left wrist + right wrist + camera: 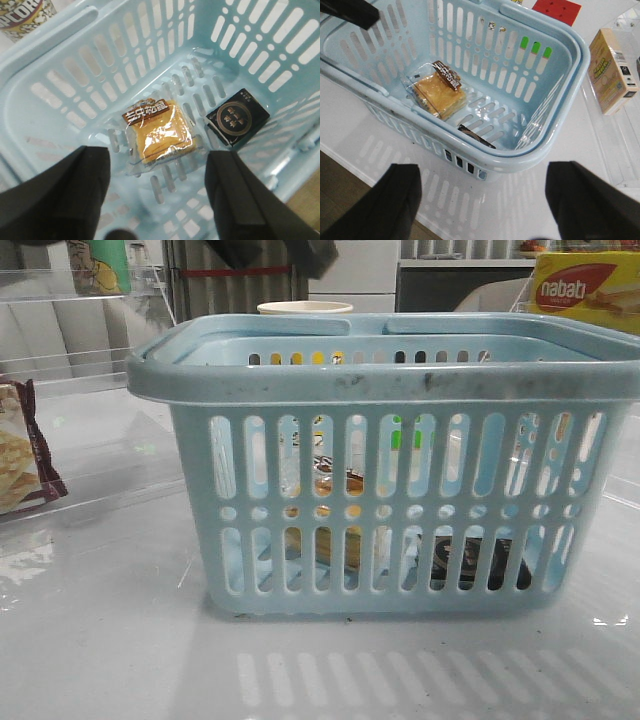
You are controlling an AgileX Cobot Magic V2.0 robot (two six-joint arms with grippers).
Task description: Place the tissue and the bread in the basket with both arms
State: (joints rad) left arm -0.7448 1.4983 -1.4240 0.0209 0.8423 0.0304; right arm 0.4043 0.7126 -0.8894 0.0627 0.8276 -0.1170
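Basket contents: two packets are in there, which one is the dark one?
The tissue, a flat black packet with a round emblem, lying on the basket floor beside the bread, which is golden-brown in clear wrap.

The light-blue slotted basket (400,390) stands upright on the white counter (100,640); on its floor the wrapped golden-brown bread (160,132) with its dark label strip lies flat; just beside it, apart, lies the small flat black tissue packet (237,117).

light-blue basket (60,65), golden-brown bread (160,134), black tissue (238,117)
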